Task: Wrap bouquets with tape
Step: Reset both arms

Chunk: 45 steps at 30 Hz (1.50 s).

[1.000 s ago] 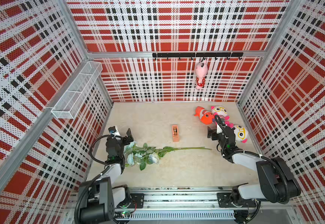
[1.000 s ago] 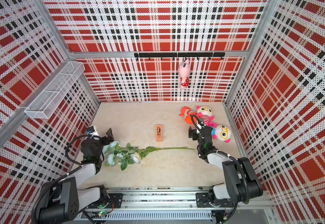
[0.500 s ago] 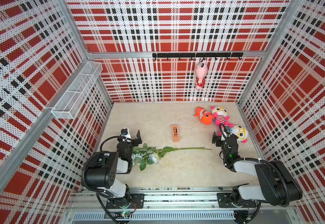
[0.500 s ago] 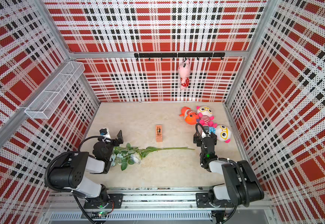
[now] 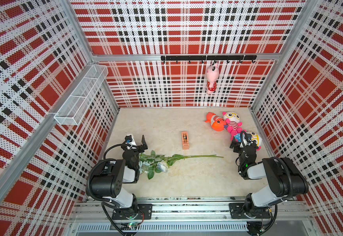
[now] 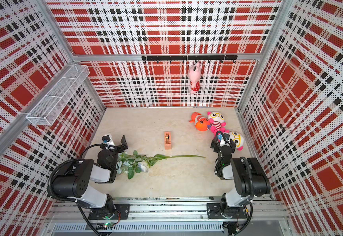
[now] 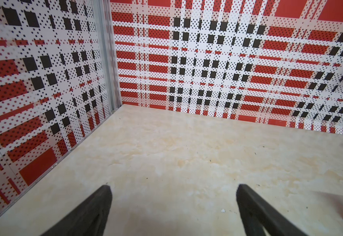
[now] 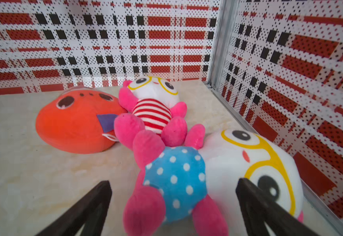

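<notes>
Sideways, thin-stemmed bouquets (image 5: 158, 161) lie near blocky tape (image 5: 185, 141).

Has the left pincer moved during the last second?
Yes. In a top view the left pincer has shifted sideways toward the tape, which stays in place, so the gap between them is now smaller.

The bouquets (image 5: 172, 160) (image 6: 152, 159) are one bunch of pale blue-white artificial roses with green leaves, lying flat on the beige tabletop (image 5: 187, 183), with the blooms at the left and the long thin stems running straight to the right. The tape (image 5: 185, 140) (image 6: 167, 140), a small peach-orange block dispenser (far shorter than the stems), sits just behind the stems' middle, apart from them and roughly crosswise to them.
</notes>
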Each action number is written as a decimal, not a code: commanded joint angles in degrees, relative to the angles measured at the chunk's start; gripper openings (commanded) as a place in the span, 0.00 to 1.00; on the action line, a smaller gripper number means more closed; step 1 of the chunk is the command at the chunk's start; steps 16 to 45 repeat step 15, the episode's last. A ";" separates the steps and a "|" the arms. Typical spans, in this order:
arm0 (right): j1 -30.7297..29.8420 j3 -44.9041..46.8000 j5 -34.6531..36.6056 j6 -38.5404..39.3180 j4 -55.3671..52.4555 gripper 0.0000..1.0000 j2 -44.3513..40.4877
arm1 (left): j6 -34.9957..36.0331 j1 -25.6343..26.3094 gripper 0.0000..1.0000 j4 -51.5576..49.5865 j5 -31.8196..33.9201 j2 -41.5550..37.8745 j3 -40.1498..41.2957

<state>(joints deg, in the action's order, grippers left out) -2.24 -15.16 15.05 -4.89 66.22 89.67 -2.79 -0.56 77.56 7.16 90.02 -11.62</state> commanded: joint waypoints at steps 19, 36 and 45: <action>-0.43 -1.13 -2.92 0.81 0.74 1.00 0.29 | 1.08 1.30 0.98 2.07 3.31 0.42 -0.86; -0.43 -1.13 -2.92 0.81 0.74 1.00 0.29 | 1.08 1.30 0.98 2.07 3.31 0.42 -0.86; -0.43 -1.13 -2.92 0.81 0.74 1.00 0.29 | 1.08 1.30 0.98 2.07 3.31 0.42 -0.86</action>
